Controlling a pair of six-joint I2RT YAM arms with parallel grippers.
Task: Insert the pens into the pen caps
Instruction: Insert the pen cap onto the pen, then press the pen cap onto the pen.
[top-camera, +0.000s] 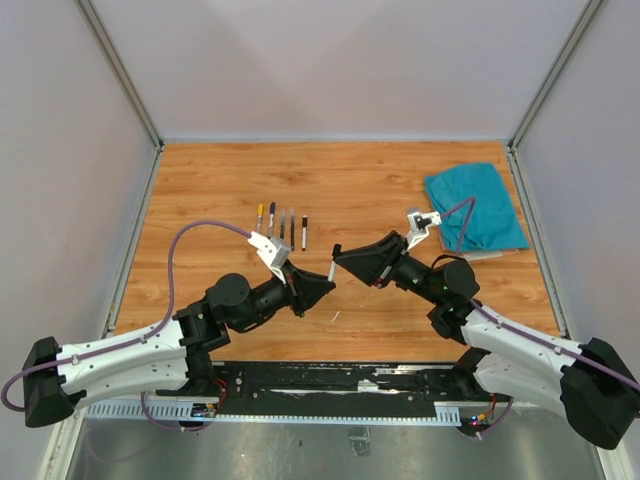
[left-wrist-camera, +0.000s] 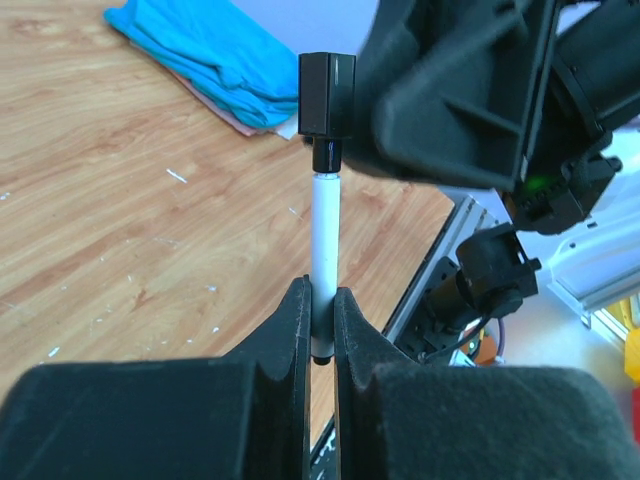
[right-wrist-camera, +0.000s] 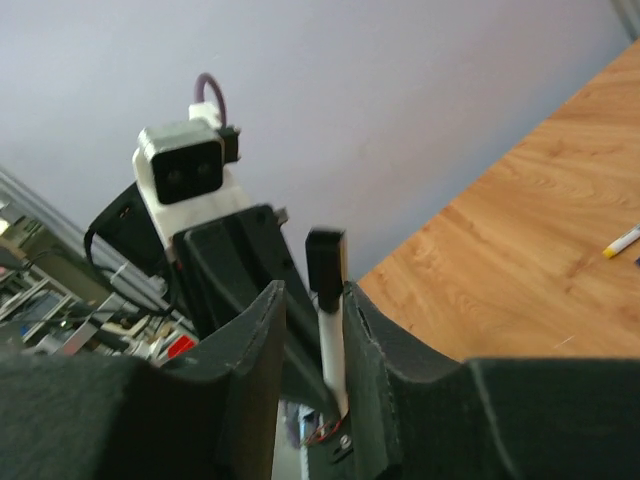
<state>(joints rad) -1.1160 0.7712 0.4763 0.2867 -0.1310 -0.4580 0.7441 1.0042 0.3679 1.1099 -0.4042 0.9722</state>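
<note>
My left gripper (top-camera: 325, 287) is shut on the lower end of a white pen (left-wrist-camera: 324, 230), held upright above the table's middle. A black pen cap (left-wrist-camera: 327, 95) sits on the pen's top end. My right gripper (top-camera: 343, 258) faces it from the right. In the right wrist view its fingers stand apart around the cap (right-wrist-camera: 326, 262): the cap lies close against the right finger, with a clear gap to the left finger (right-wrist-camera: 262, 320). Several more pens (top-camera: 282, 224) lie in a row on the table behind the left gripper. One of them has a yellow end (top-camera: 260, 212).
A folded teal cloth (top-camera: 475, 207) lies at the back right of the wooden table (top-camera: 200, 200). A small pale scrap (top-camera: 335, 316) lies in front of the grippers. Grey walls with metal posts (top-camera: 120, 70) enclose the table on three sides.
</note>
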